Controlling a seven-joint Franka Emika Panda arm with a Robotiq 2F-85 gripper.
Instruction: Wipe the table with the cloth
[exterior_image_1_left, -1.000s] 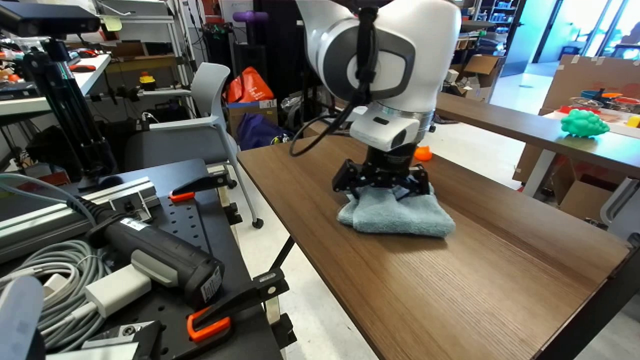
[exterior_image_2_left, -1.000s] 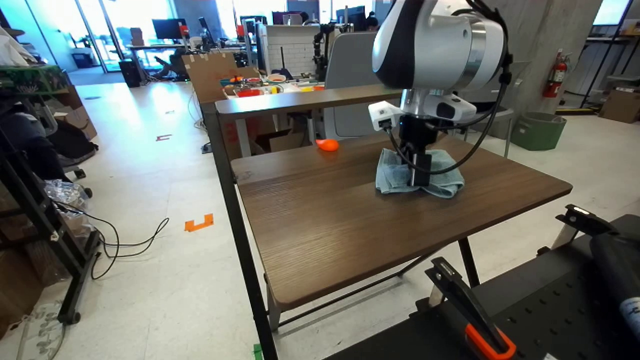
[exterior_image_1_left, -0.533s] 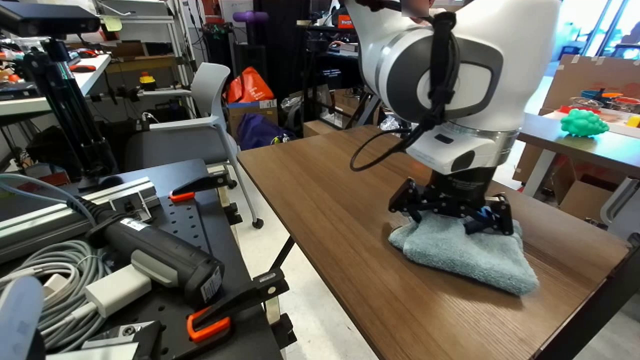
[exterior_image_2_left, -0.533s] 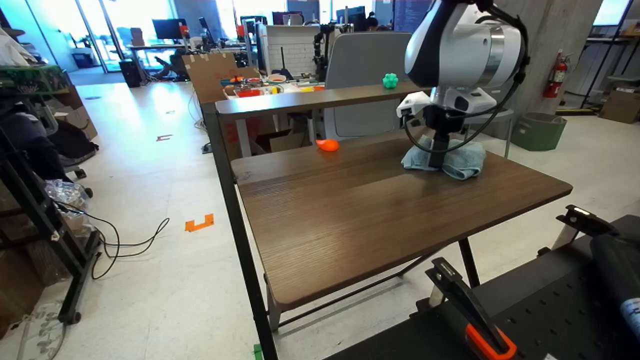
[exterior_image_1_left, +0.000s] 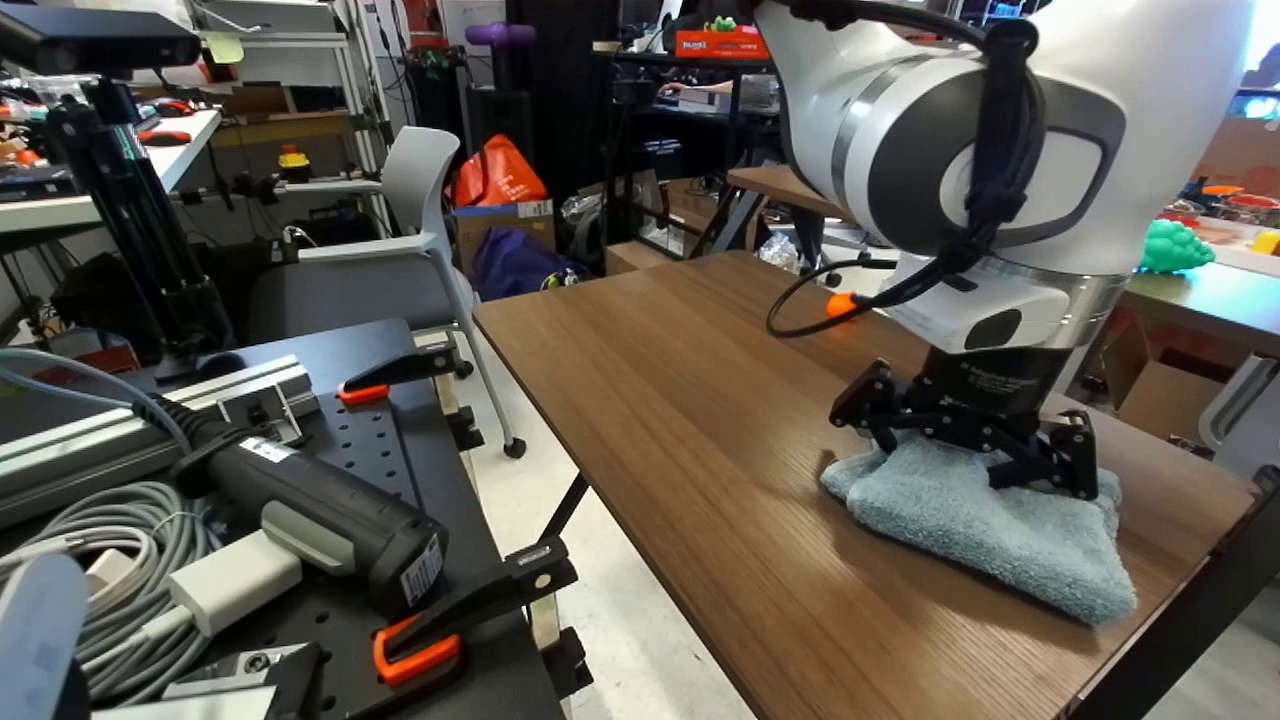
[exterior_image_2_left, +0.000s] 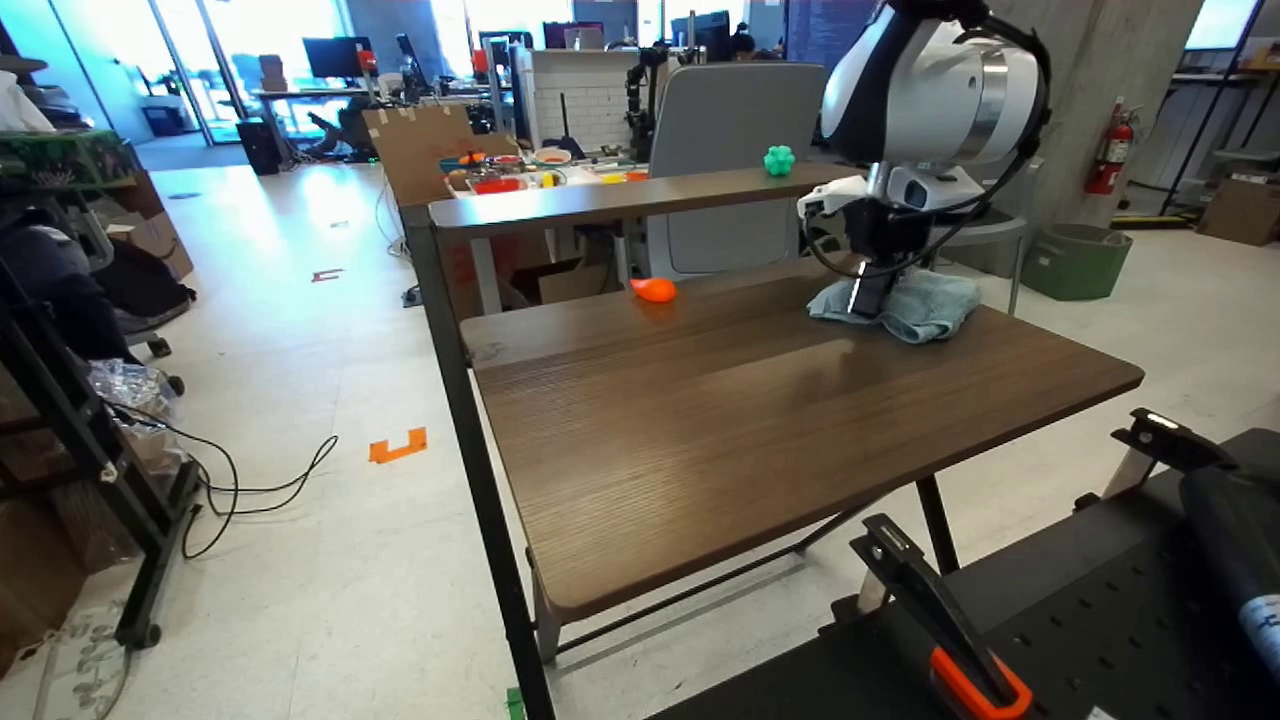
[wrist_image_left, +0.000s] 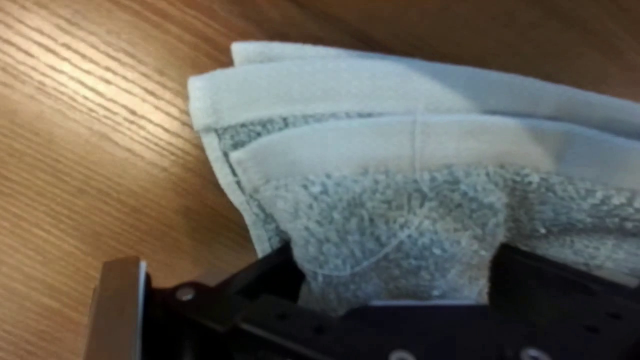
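At far left in an exterior view stood a black perforated bench (exterior_image_1_left: 365, 445), crowded with a coil of grey cable (exterior_image_1_left: 165, 520), a black handheld device (exterior_image_1_left: 320, 515) and, at its edge, a black-and-orange clamp (exterior_image_1_left: 495, 592). A grey chair (exterior_image_1_left: 345, 285) stood just beyond it, with an orange bag (exterior_image_1_left: 500, 172) farther back. Next came the table (exterior_image_1_left: 700, 450) — long, brown and wood-grained — with a small orange object (exterior_image_1_left: 838, 304) resting on it, well apart from the cloth (exterior_image_1_left: 1000, 530) and, in an exterior view, near the back edge. To the right of that, the white robot arm (exterior_image_1_left: 920, 150) hung over the table, a black cable (exterior_image_1_left: 925, 283) looping from its side, its black gripper (exterior_image_1_left: 945, 457) pointing down. The fingers (wrist_image_left: 530, 282) were open on the cloth, with a bunched section between them in the wrist view, where pale hems (wrist_image_left: 325, 152) and a stray thread (wrist_image_left: 345, 274) showed on its light blue-grey layers. The cloth lay folded and rumpled on the table, toward the right in both exterior views, with bare wood grain showing around its edges. At far right, a bumpy green object (exterior_image_1_left: 1175, 247) — partly hidden behind the arm — sat on a narrow raised board (exterior_image_1_left: 1215, 295) that ran alongside the table.
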